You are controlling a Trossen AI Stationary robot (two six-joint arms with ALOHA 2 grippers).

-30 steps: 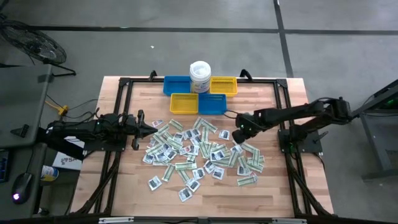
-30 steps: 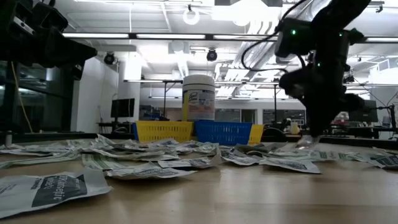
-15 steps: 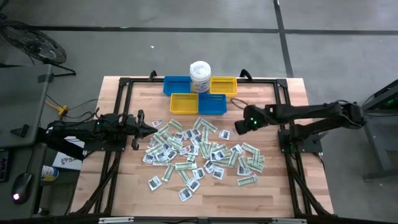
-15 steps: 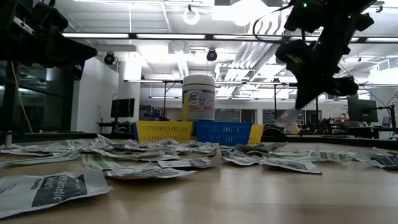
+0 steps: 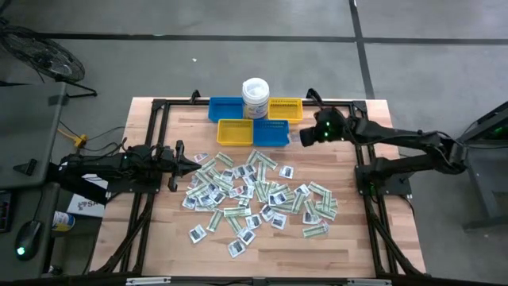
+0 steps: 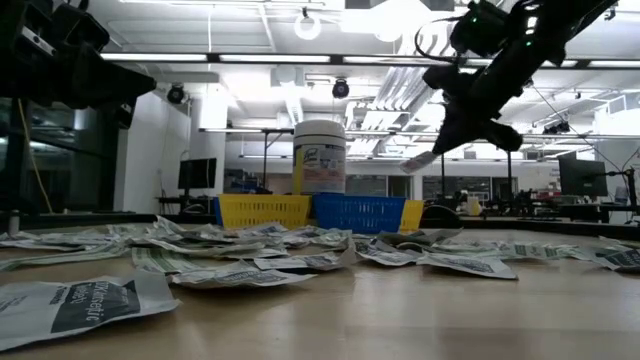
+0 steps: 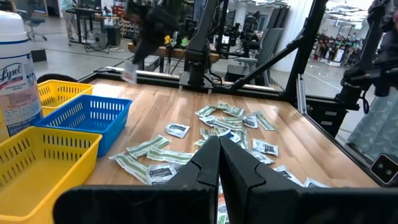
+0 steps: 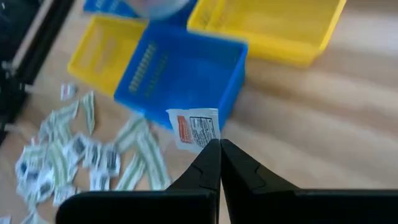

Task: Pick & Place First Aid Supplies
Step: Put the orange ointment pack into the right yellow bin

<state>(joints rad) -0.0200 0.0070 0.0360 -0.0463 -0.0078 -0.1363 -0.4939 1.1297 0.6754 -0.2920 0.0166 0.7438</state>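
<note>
The right gripper [image 8: 219, 144] is carrying one small white packet [image 8: 196, 129] up in the air. It hangs near the blue bin [image 5: 271, 135] at the upper middle of the table [image 5: 349, 238]. This looks like the carry step. Next, the packet has to get over a bin, and then the fingers need to let go. The fingers are pinched tight on the packet's edge. The pile of packets [image 5: 254, 195] lies in the middle of the table. The left gripper [image 5: 181, 164] waits at the left side, closed and holding nothing.

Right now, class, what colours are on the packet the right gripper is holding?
The packet is white with dark print and a red-orange patch at one corner; the right wrist view shows it best.
</note>
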